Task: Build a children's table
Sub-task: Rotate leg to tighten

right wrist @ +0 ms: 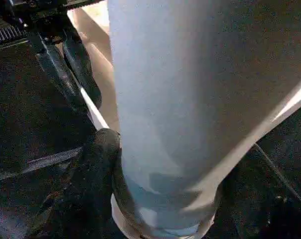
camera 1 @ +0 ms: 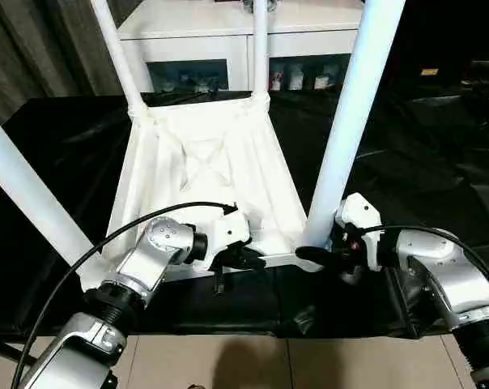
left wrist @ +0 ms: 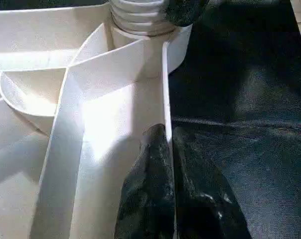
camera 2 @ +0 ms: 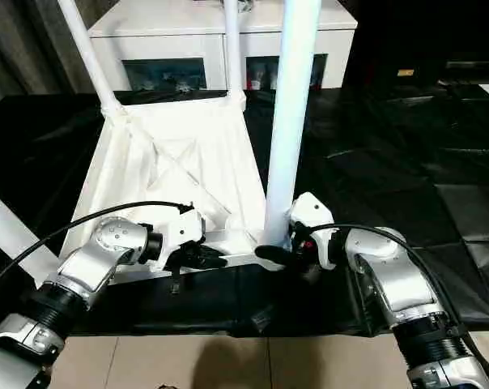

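Left gripper [left wrist: 168,164] pinching tabletop [camera 1: 204,162] near rim; right gripper [right wrist: 155,194] clamped round near-right leg [camera 1: 350,113] base. Recommend: hold rim firm, twist leg fully home, keeping upright

You cannot see the tops of the four legs: the near-right leg [camera 1: 346,121] and the two far ones run out past the upper edge above the tabletop [camera 1: 204,174], the near-left one past the left edge. The near-left leg [camera 1: 30,203] hides the tabletop's near-left corner socket. In the left wrist view, the rim of the tabletop disappears between the left gripper's fingers [left wrist: 148,189]. The right gripper [camera 1: 319,256] is partly hidden behind the near-right leg's base, so you cannot read its far finger. Items behind the cabinet [camera 1: 228,36] glass, beyond the tabletop, are too small to identify.
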